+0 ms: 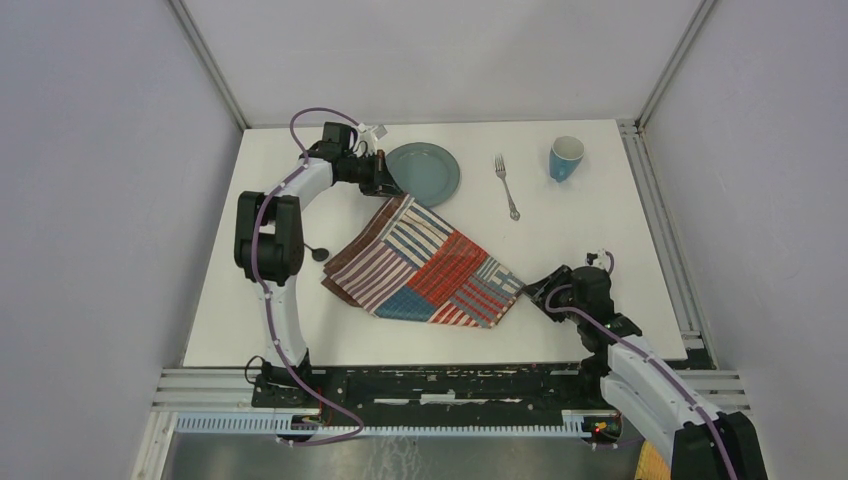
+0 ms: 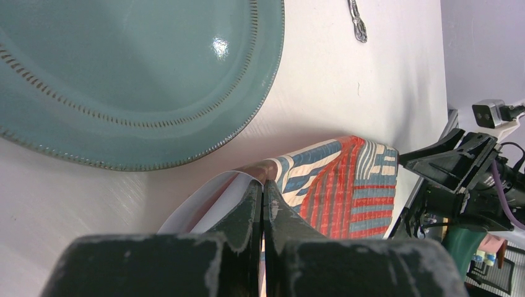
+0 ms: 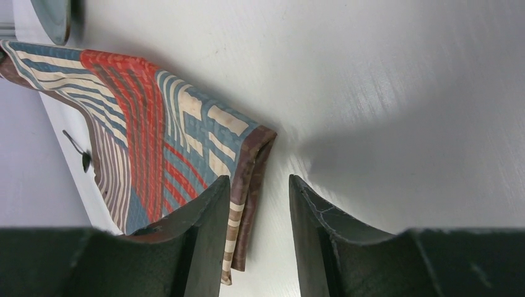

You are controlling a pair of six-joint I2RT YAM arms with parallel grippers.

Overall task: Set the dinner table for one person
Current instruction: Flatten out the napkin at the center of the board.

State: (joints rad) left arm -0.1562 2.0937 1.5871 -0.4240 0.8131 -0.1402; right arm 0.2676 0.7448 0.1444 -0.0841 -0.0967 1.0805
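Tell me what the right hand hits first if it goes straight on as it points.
The placemat: its folded corner lies just ahead, in the gap of the open right hand, nearer one finger. Past it only bare table shows; depth is uncertain.

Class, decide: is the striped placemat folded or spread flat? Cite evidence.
Folded. The placemat shows two stacked layers at its corner in the right wrist view.

1. The dinner table (image 1: pixel 590 250) is a large, flat, white rectangular top with a smooth matte surface.
2. It lies level and fills the middle of the scene.
3. Metal rails (image 1: pixel 665 240) edge its right side and its near edge.
4. Seen close, its surface shows faint brushed streaks.
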